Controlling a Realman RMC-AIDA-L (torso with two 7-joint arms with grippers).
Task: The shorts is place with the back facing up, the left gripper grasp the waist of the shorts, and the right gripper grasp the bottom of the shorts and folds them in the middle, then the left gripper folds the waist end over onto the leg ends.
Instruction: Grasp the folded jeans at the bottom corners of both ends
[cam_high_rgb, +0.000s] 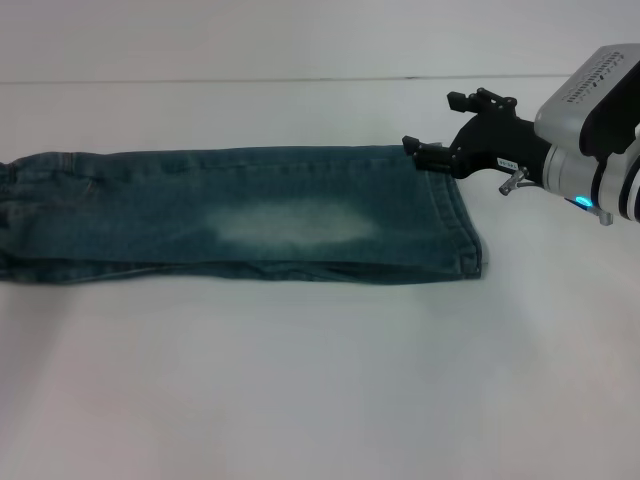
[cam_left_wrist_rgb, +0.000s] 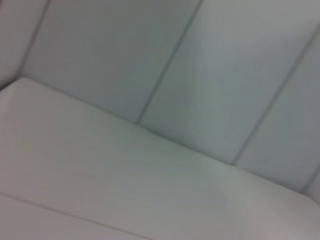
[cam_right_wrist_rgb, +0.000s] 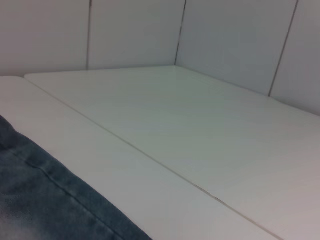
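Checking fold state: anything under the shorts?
The shorts lie flat on the white table, already doubled lengthwise. Anything beneath the denim is covered. The right pincer is at their far right corner.

The table (cam_high_rgb: 300, 400) lies bare along its near edge and behind the shorts (cam_high_rgb: 240, 215). Only the right gripper (cam_high_rgb: 440, 125) blocks the shorts' far right corner, fingers spread.

We see a white table (cam_high_rgb: 300, 400) with a thin seam (cam_right_wrist_rgb: 150, 157) running across its top. Behind it stands a pale wall (cam_right_wrist_rgb: 135, 30) of panels parted by dark vertical joints. Light is soft and even.
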